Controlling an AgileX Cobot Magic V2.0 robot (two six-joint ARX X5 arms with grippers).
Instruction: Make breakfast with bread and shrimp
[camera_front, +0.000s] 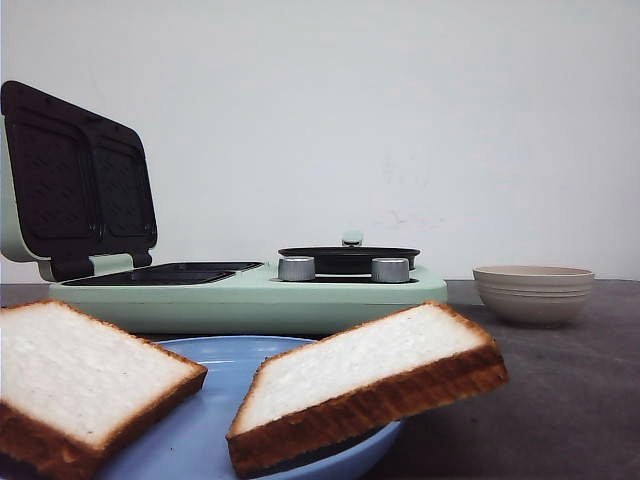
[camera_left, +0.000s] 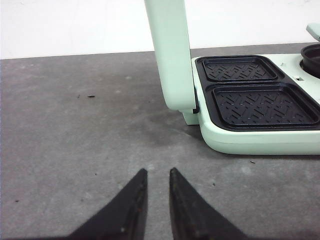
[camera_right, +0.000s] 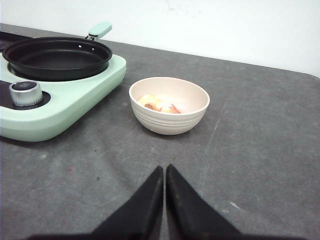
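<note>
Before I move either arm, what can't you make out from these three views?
- Bowl contents: hidden by its own rim in the front view; the right wrist view shows pale orange pieces, too small to identify.
- Left bread slice: cut off by the front view's left and bottom edges.
- Blue plate: mostly covered by both slices.
- Both arms: absent from the front view.

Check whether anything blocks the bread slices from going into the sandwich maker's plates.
Nothing visible does. The lid stands open, and both grill plates are bare. The two bread slices lie on the blue plate just in front of the appliance.
</note>
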